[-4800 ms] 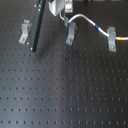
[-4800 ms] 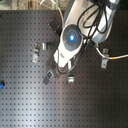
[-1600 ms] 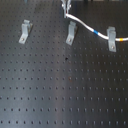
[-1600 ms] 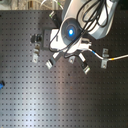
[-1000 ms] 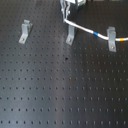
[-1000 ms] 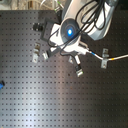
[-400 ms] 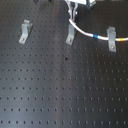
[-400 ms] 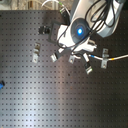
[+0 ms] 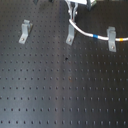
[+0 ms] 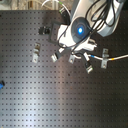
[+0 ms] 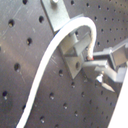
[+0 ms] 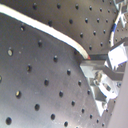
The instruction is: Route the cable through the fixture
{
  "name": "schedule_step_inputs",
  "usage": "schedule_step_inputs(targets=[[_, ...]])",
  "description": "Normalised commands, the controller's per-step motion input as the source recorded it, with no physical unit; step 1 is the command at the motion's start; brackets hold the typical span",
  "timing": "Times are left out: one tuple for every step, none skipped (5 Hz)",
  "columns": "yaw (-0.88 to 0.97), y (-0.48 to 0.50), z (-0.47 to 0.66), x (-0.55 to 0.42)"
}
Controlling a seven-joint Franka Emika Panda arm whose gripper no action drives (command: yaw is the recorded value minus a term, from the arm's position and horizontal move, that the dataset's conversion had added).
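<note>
First exterior view: gripper (image 9: 75,11) clamped on the cable (image 9: 86,33) just behind the middle fixture (image 9: 70,34); cable runs on through the clip (image 9: 111,39) on the first exterior view's right. Third clip (image 9: 24,31) well apart, unused.

Second exterior view: arm (image 10: 80,27) hides the grasp.

First wrist view: cable loops beside the fixture, fingers (image 11: 95,62) pinch it. Probably best to keep the cord low and line it up with the slot.

Second wrist view: nothing blocks.
</note>
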Motion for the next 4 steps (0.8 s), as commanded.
schedule_step_inputs(targets=[[0.41,0.442,0.05,-0.101],[0.48,0.383,0.0,0.044],[0.2,0.162,0.0,0.063],[0.05,-0.035,0.0,0.076]])
